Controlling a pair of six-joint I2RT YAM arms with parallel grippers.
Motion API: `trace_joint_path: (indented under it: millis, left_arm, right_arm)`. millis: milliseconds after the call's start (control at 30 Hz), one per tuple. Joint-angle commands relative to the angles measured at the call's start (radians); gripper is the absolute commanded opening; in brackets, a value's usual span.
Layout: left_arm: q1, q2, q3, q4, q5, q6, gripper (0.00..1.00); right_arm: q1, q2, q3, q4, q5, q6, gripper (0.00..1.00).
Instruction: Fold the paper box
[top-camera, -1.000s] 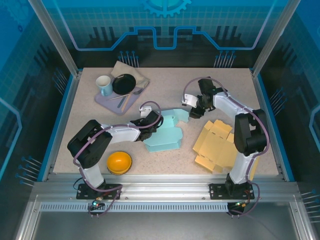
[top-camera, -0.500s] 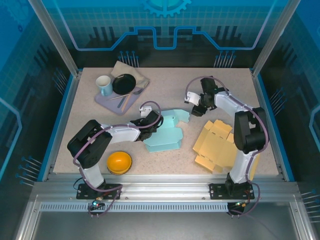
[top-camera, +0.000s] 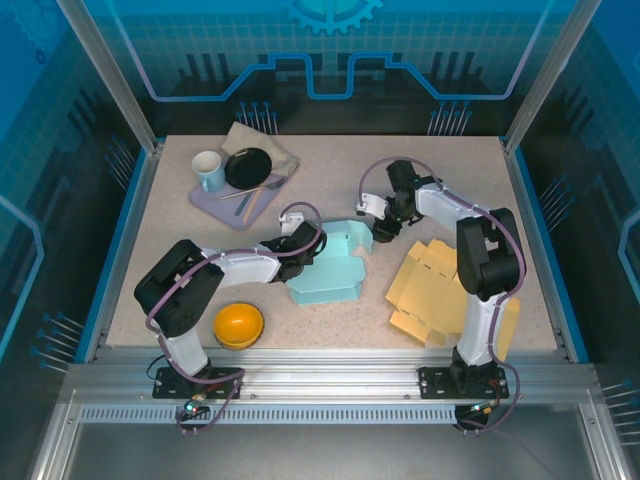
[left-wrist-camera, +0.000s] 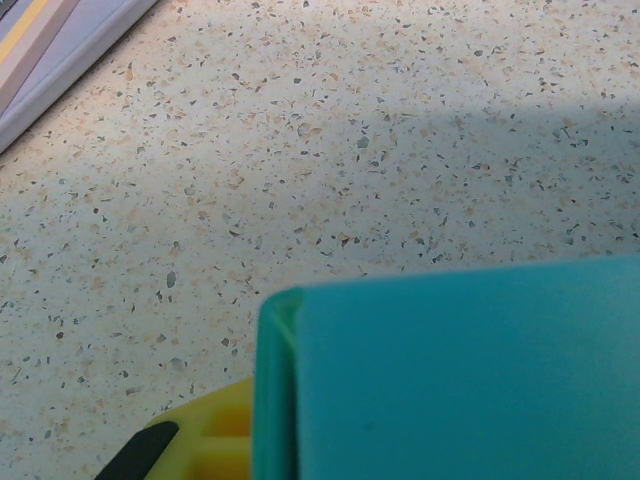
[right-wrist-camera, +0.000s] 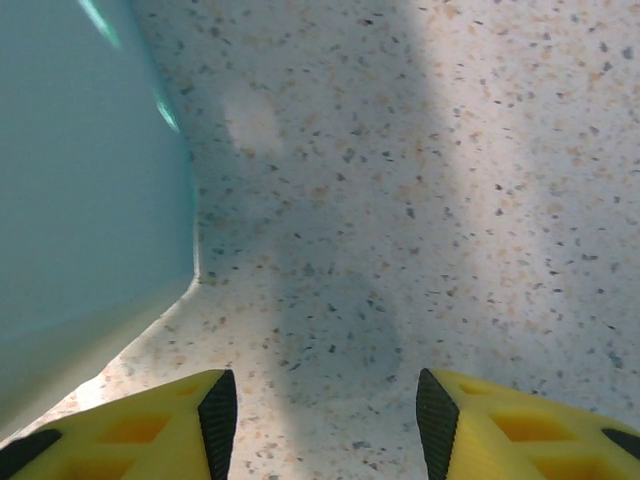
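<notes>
The paper box (top-camera: 330, 275) is a teal card blank lying partly folded at the table's middle, with a flap raised at its far right. My left gripper (top-camera: 308, 243) is at its left far edge, shut on the card. In the left wrist view the teal panel (left-wrist-camera: 460, 380) covers the jaws, and one yellow finger (left-wrist-camera: 205, 445) shows beside it. My right gripper (top-camera: 377, 231) hangs open just right of the raised flap. In the right wrist view its pads (right-wrist-camera: 218, 420) stand apart over bare table, with the teal flap (right-wrist-camera: 80, 180) to the left.
A flat yellow card blank (top-camera: 435, 290) lies right of the box. An orange bowl (top-camera: 239, 324) sits near the front left. At the back left a tray (top-camera: 210, 204) holds a mug (top-camera: 208, 170), a black plate (top-camera: 247, 167) and cutlery, with a cloth.
My right gripper came down a little, shifted slightly and now sits close to the box's raised flap. The left arm has kept still.
</notes>
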Motion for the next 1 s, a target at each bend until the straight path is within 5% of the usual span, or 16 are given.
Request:
trace_joint_path:
  millis: [0,967]
  left_arm:
    - [-0.006,-0.005,-0.022,-0.059,0.031,0.016,0.13]
    - [-0.007,-0.007,-0.022,-0.055,0.043,0.011,0.13]
  right_arm:
    - [0.002,-0.021,0.009,-0.065,-0.073,-0.026,0.53]
    - [0.049,-0.060,-0.012,-0.052,-0.220,0.037,0.59]
